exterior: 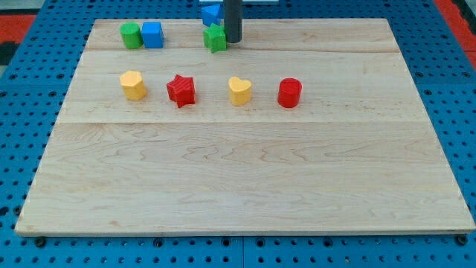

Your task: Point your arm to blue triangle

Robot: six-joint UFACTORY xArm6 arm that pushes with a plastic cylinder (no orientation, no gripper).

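Observation:
The blue triangle lies at the view's top edge, partly hidden by the green star. My tip rests on the board just right of a green star block, and just below and right of the blue triangle. The rod rises straight up out of the view.
A green cylinder and a blue cube sit at the top left. A row across the board holds a yellow hexagon, a red star, a yellow heart and a red cylinder. The wooden board sits on a blue pegboard.

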